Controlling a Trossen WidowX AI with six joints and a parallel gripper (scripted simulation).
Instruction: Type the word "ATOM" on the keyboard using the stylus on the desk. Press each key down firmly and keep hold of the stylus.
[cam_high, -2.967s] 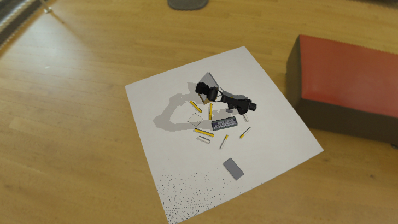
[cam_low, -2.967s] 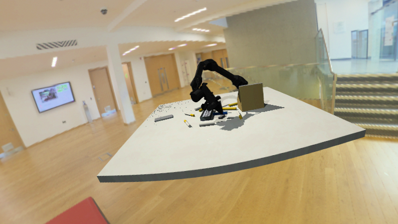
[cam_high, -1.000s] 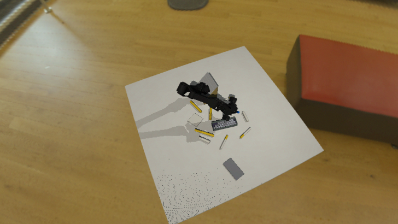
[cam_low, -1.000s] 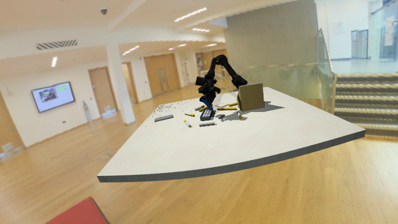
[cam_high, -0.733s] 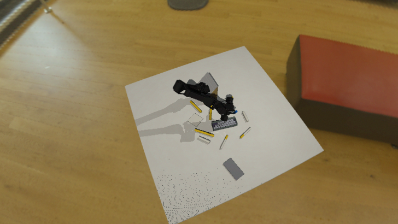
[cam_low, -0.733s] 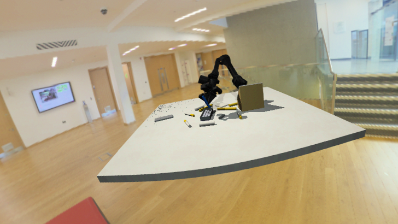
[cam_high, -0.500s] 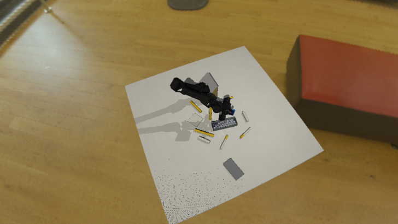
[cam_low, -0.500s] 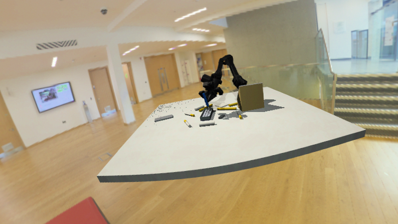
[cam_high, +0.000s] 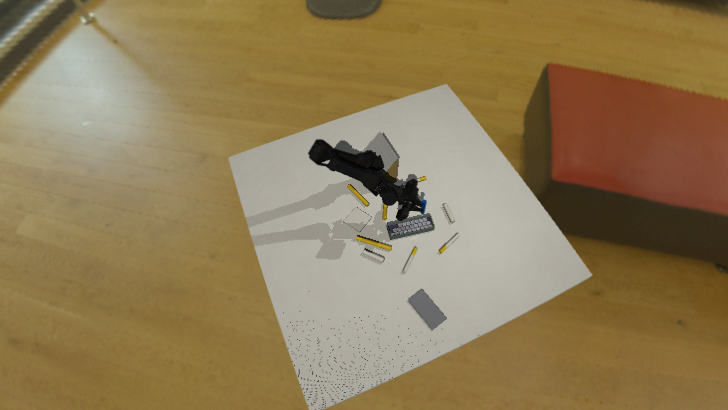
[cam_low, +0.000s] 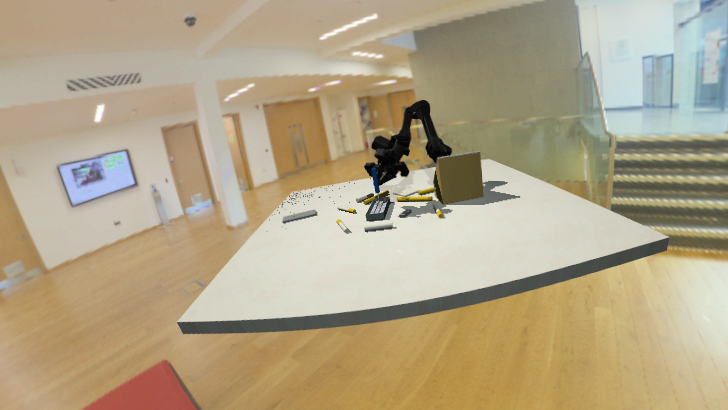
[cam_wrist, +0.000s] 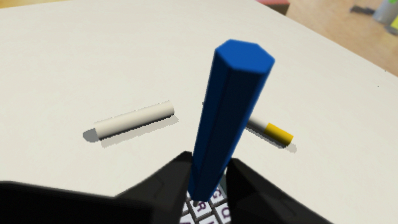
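Note:
My gripper (cam_wrist: 211, 161) is shut on the blue stylus (cam_high: 423, 206) (cam_low: 375, 179) (cam_wrist: 230, 95), a six-sided rod that stands nearly upright in the exterior view. The dark keyboard (cam_high: 410, 226) (cam_low: 379, 209) with pale keys lies on the white table. The gripper and stylus are above the keyboard's arm side. In the wrist view the stylus's lower end appears over the keys near R, with G beside it; whether it touches a key cannot be told. The fingers and stylus hide most of the keyboard there.
Yellow sticks (cam_high: 358, 195) (cam_high: 373, 242), white sticks (cam_high: 448, 212) (cam_high: 374, 255) and yellow-and-white sticks (cam_high: 448, 242) (cam_high: 409, 259) lie around the keyboard. A grey flat block (cam_high: 427, 309) (cam_low: 299, 216) lies farther out. A tall brown panel (cam_low: 460, 178) stands near the arm's base.

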